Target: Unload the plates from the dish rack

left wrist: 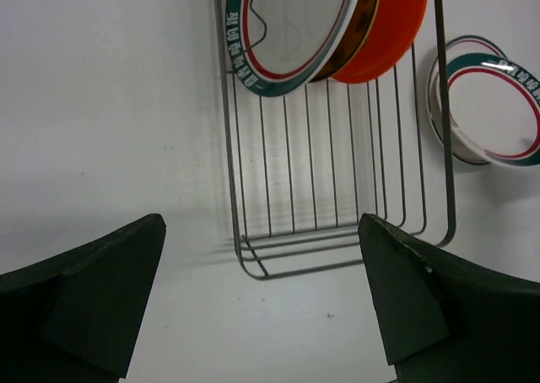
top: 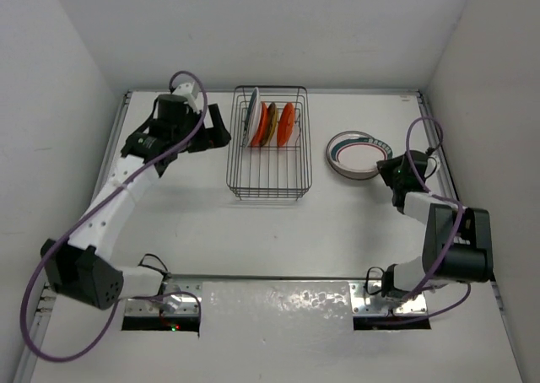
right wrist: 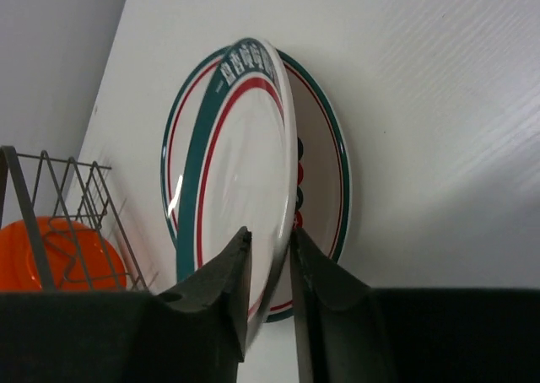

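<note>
Beside rectangular dark wire dish rack (top: 270,193), left tool (left wrist: 260,256) wide; right tool (right wrist: 270,235) narrow, straddling rim of round white teal-and-red-ringed plate (right wrist: 236,164); grip unclear

At 6 o'clock the right gripper (right wrist: 270,234) has its two dark fingers (right wrist: 239,273) on either side of the near rim of a white plate (right wrist: 240,172) with teal and red rings, tilted up on edge; whether they press it cannot be told. Just toward 3 o'clock, a second ringed plate (right wrist: 322,147) lies on the white table (right wrist: 439,105), partly covered by the first. At 8 o'clock a corner of the dish rack (right wrist: 59,159) holds an orange plate (right wrist: 105,265).
</note>
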You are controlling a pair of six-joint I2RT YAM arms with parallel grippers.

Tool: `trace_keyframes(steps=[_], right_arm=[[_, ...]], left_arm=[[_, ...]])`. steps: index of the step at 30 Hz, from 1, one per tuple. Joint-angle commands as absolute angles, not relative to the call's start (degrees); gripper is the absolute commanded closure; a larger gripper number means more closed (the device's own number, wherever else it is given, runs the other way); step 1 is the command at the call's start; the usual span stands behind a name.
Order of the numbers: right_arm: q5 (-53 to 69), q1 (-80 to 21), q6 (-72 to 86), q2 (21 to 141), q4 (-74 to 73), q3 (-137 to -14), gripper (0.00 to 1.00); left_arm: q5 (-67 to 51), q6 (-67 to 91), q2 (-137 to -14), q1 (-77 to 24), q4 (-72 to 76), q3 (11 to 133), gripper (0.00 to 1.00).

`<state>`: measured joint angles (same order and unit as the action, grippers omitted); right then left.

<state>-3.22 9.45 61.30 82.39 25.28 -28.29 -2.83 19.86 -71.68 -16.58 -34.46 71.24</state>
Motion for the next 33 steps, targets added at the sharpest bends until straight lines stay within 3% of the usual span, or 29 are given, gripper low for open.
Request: trace_keyframes(steps=[1,2,4,5,6,8,12,15,20,25,29,33], right_arm=[[1.8,9.7,61.4,84.2,31.3,-32.6,0.74],[1.8,9.8,61.2,84.4,30.9,-32.7,0.71],[1.3,9.8,60.4,84.5,27.9,-33.7,0.52],[1.4,9.9,59.9,84.4,26.6,-34.3,0.20],[1.4,9.9,58.7,84.2,22.9,-34.9,0.03],[1.1,9.9,57.1,83.6,16.6,-38.2,0.01],[-2.9,9.9,50.6,85.4,-12.2,-50.2,0.01],[2.1,9.9,44.7,90.2,-22.5,-55.4,0.01],[8.6,9.8,40.3,98.4,-30.5,-60.2,0.01],[2.1,8.4,38.3,85.7,-27.8,-54.4,0.01],[1.4,7.4,35.3,80.8,-31.5,-54.9,0.01],[0.2,5.7,33.9,75.2,-32.9,-53.0,0.01]], left_arm=[[-1.6,18.9,-77.9,-17.4,-31.5,79.1,0.06],[-1.7,18.9,-80.9,-17.4,-31.4,80.5,0.07],[-2.1,19.1,-83.7,-17.6,-30.9,84.8,0.08],[-2.9,19.2,-85.2,-17.9,-30.6,85.9,0.09],[-3.2,19.2,-87.5,-18.2,-30.1,87.3,0.09],[-2.7,19.2,-91.0,-19.2,-29.5,90.3,0.10],[-1.5,19.0,-98.3,-21.4,-30.4,97.3,0.17],[2.9,19.0,-103.3,-23.3,-32.5,100.6,0.17],[6.8,20.5,-107.5,-23.6,-33.9,104.7,0.17],[6.2,20.5,-110.0,-23.6,-34.0,106.2,0.17],[5.2,20.3,-112.2,-23.6,-33.0,107.0,0.41],[4.0,20.3,-114.4,-23.6,-31.3,107.8,0.47]])
